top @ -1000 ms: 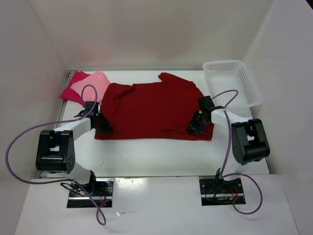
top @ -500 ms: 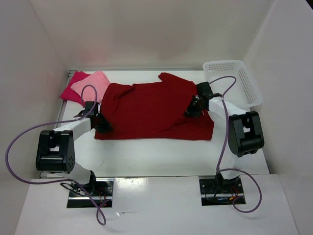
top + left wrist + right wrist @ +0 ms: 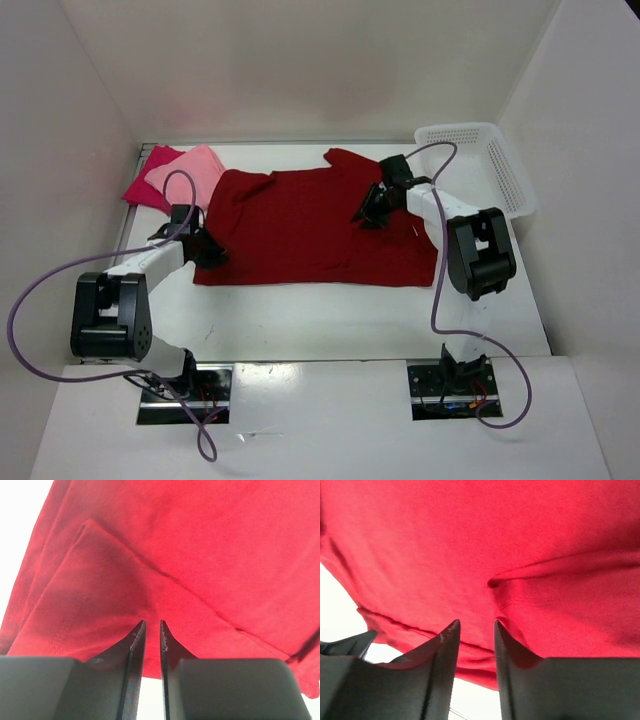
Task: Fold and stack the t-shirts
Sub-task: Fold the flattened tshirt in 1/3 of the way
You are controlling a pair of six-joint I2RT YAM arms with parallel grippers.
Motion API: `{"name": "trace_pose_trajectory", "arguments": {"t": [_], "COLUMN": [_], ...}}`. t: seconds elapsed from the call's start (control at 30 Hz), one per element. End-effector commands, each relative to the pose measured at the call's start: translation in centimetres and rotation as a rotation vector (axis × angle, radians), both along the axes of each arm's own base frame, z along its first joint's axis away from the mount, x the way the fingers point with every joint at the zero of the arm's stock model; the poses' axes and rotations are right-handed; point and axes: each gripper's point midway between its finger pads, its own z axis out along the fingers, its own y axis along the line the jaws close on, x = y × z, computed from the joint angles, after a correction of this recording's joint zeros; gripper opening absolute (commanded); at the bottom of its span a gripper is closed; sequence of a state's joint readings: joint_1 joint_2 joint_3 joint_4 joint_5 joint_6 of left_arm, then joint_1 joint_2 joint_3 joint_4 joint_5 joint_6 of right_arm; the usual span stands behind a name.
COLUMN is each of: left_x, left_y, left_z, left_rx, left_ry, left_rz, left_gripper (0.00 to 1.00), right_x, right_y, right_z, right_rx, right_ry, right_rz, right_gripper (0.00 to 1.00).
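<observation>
White tabletop before you holds the large dark red cloth t-shirt spread flat for folding, left gripper at its 8 o'clock corner, grip untellable, right gripper spread-jawed near 2 o'clock.

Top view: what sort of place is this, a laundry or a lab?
Likely a robot test cell, not a laundry: a left arm and right arm bolted to a white table, plain white walls boxing it in, a dark red t-shirt spread flat.

White arm links, black joint housings, looping purple cables; dark, perhaps black, tapered fingers.
</observation>
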State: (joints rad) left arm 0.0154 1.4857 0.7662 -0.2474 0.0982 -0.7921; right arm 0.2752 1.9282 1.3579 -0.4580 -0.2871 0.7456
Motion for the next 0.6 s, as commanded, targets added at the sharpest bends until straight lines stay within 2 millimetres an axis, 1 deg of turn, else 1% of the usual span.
{"name": "trace_pose_trajectory", "arguments": {"t": [0.0, 0.03, 0.07, 0.1, 0.13, 0.17, 0.2, 0.23, 0.27, 0.3, 0.33, 0.37, 0.4, 0.43, 0.47, 0.5, 0.53, 0.57], "left_x": [2.0, 2.5, 2.6, 2.5, 2.3, 2.2, 1.9, 1.7, 1.4, 1.2, 0.9, 0.6, 0.8, 0.6, 0.7, 0.5, 0.5, 0.6], "left_y": [-0.7, -0.9, -1.6, -2.1, -2.6, -3.2, -4.4, -5.0, -5.8, -6.5, -8.2, -8.7, -9.4, -10.3, -10.6, -11.3, -11.3, -11.8], "left_z": [4.0, 5.0, 5.6, 5.6, 5.8, 5.4, 5.4, 5.0, 4.5, 4.1, 3.7, 3.2, 3.1, 3.0, 2.8, 2.5, 2.5, 2.5], "left_rx": [0.008, 0.024, 0.047, 0.046, 0.053, 0.052, 0.054, 0.061, 0.061, 0.067, 0.066, 0.078, 0.072, 0.071, 0.062, 0.049, 0.048, 0.048], "left_ry": [-0.119, -0.151, -0.169, -0.169, -0.169, -0.158, -0.161, -0.149, -0.135, -0.125, -0.114, -0.102, -0.104, -0.102, -0.098, -0.095, -0.095, -0.095], "left_rz": [-0.012, -0.028, -0.060, -0.075, -0.102, -0.119, -0.163, -0.180, -0.205, -0.225, -0.274, -0.290, -0.301, -0.326, -0.333, -0.355, -0.355, -0.366], "left_gripper": [0.24, 0.24, 0.24, 0.24, 0.24, 0.24, 0.24, 0.24, 0.24, 0.24, 0.24, 0.24, 0.24, 0.24, 0.24, 0.24, 0.24, 0.24], "right_x": [2.3, 2.3, 1.8, 1.3, 0.6, -0.8, -1.8, -3.5, -4.3, -5.3, -6.3, -6.8, -7.6, -8.0, -8.2, -8.3, -8.6, -8.1], "right_y": [1.0, 1.0, 0.9, 0.7, 0.7, 0.3, 0.6, 0.5, 0.6, 1.7, 1.9, 2.6, 3.8, 4.3, 4.9, 5.6, 6.5, 7.0], "right_z": [5.2, 5.9, 5.6, 5.4, 6.0, 4.6, 5.0, 3.4, 2.8, 2.2, 1.3, 1.0, 0.5, 0.1, -0.4, -0.4, -0.1, -0.3], "right_rx": [0.050, 0.054, 0.047, 0.044, 0.039, 0.029, 0.033, 0.023, 0.011, 0.014, -0.001, -0.004, -0.007, -0.011, -0.015, -0.014, -0.020, -0.031], "right_ry": [-0.148, -0.162, -0.158, -0.151, -0.164, -0.132, -0.143, -0.105, -0.092, -0.081, -0.060, -0.052, -0.042, -0.030, -0.020, -0.022, -0.038, -0.043], "right_rz": [0.005, 0.005, 0.014, 0.014, 0.016, 0.016, 0.028, 0.037, 0.045, 0.071, 0.084, 0.104, 0.139, 0.155, 0.172, 0.187, 0.209, 0.213], "right_gripper": [0.40, 0.40, 0.41, 0.41, 0.41, 0.35, 0.30, 0.25, 0.20, 0.11, 0.09, 0.07, 0.07, 0.07, 0.07, 0.07, 0.06, 0.06]}}
